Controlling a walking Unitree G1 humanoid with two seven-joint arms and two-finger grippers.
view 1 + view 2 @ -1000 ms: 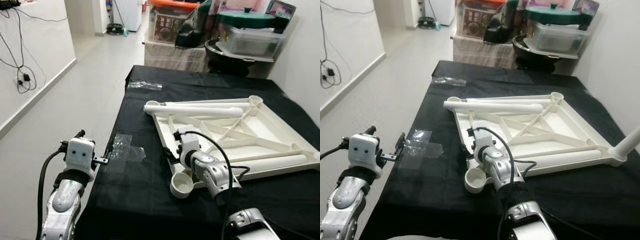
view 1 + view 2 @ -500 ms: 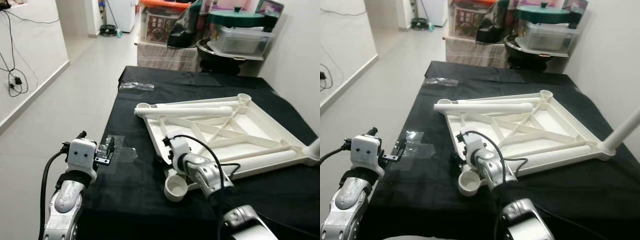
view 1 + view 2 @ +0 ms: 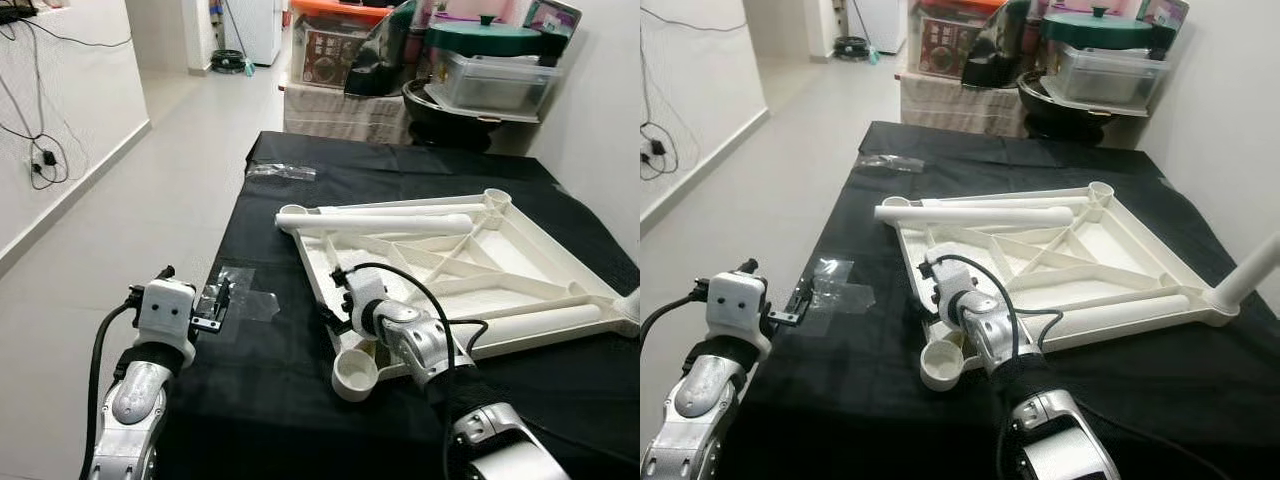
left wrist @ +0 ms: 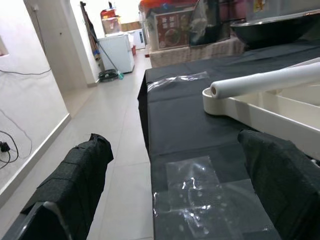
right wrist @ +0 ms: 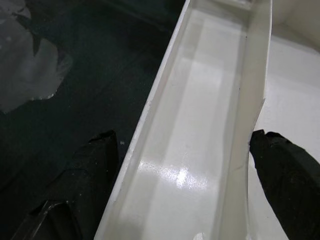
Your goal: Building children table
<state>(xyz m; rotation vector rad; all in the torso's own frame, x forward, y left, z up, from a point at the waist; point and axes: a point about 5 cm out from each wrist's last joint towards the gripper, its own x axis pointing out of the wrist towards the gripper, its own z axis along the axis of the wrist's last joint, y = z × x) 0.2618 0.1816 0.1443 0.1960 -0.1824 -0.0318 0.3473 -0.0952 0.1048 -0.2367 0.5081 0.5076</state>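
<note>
From the left eye, the upturned white tabletop [image 3: 470,265] lies on the black desk [image 3: 270,390], the right claw [image 3: 337,300] at its near rim. The right wrist shows that claw spread wide astride the rim. The left claw [image 4: 175,200] gapes over plastic wrap [image 4: 200,200]. Pushing could slide the tabletop and roll the loose leg [image 3: 385,222].
</note>
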